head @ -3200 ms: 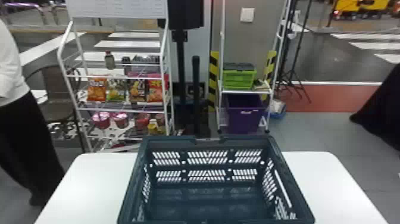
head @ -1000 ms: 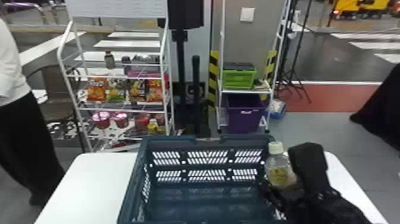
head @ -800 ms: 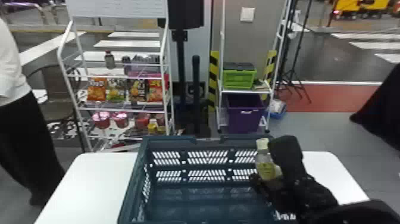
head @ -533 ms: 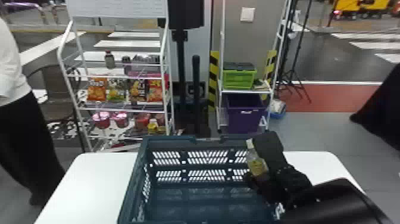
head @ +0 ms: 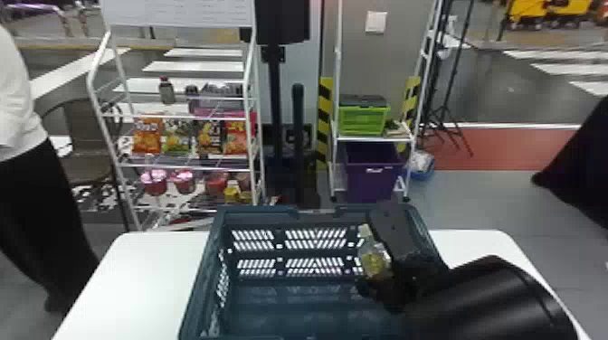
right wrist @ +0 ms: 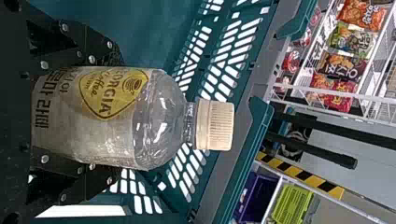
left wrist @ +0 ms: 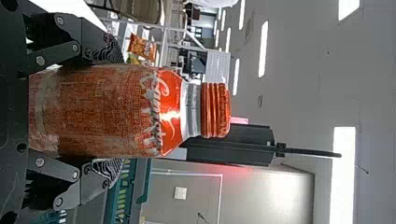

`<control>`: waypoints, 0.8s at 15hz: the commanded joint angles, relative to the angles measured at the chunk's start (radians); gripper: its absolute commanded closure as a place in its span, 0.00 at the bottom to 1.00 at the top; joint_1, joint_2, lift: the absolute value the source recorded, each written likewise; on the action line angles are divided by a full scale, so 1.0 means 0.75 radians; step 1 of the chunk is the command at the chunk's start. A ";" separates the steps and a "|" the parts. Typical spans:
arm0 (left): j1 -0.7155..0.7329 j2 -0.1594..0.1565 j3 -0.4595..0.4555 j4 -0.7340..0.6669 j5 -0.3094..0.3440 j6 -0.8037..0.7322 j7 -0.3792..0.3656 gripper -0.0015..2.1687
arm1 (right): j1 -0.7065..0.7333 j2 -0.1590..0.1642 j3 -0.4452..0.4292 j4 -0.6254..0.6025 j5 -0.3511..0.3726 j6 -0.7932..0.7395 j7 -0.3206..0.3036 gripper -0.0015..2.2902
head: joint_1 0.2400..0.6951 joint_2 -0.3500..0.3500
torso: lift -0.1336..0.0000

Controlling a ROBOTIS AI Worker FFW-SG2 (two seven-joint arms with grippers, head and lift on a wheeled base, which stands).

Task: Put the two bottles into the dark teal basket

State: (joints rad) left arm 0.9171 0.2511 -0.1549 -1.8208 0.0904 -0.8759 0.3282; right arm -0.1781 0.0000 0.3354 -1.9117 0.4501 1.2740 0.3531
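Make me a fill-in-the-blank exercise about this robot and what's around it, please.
1. The orange-capped bottle is held by the robot's ____ end effector.
2. The pale-capped bottle is between the fingers of the other end effector, the ____ one.
3. The dark teal basket stands on a white ____.
4. Below the green crate in the background is a ____ bin.

Missing words: left; right; table; purple.

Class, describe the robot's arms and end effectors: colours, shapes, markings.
The right arm has a smooth, rounded black casing. The left end effector has dark, jointed fingers, round silvery pins and wavy-ridged pads. The right end effector is black, with similar pins.
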 commanded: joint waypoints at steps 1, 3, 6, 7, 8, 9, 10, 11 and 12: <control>-0.008 -0.001 0.000 -0.004 0.000 0.022 0.002 0.99 | -0.006 0.001 0.001 0.003 -0.015 0.010 -0.004 0.59 | 0.57 0.50 | 1.00; -0.014 -0.001 0.000 0.000 0.002 0.034 0.002 0.99 | -0.006 0.001 0.003 -0.010 -0.015 0.047 -0.037 0.30 | 0.57 0.50 | 1.00; -0.016 0.003 0.000 -0.002 0.004 0.034 0.002 0.99 | -0.006 0.001 0.007 -0.030 -0.019 0.080 -0.037 0.02 | 0.57 0.50 | 1.00; -0.018 0.003 0.000 -0.004 0.004 0.034 0.002 0.99 | -0.006 0.001 0.007 -0.040 -0.023 0.092 -0.037 0.02 | 0.57 0.50 | 1.00; -0.018 0.005 0.000 -0.004 0.004 0.034 0.002 0.99 | -0.002 0.001 0.011 -0.063 -0.023 0.092 -0.037 0.02 | 0.57 0.50 | 1.00; -0.018 0.005 0.000 -0.002 0.004 0.034 0.002 0.99 | 0.002 0.001 0.013 -0.085 -0.023 0.092 -0.037 0.03 | 0.57 0.50 | 1.00; -0.018 0.007 0.000 -0.002 0.004 0.034 0.000 0.99 | 0.008 0.001 0.011 -0.118 -0.023 0.092 -0.035 0.02 | 0.57 0.50 | 1.00; -0.020 0.007 0.000 0.000 0.004 0.034 -0.002 0.99 | 0.017 0.001 0.007 -0.167 -0.025 0.092 -0.033 0.03 | 0.57 0.50 | 1.00; -0.020 0.009 0.002 0.000 0.006 0.034 -0.004 0.99 | 0.029 0.001 -0.001 -0.231 -0.025 0.092 -0.021 0.02 | 0.57 0.50 | 1.00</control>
State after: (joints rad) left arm 0.9027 0.2563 -0.1548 -1.8216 0.0942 -0.8505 0.3259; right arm -0.1677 0.0000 0.3414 -2.0262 0.4318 1.3430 0.3312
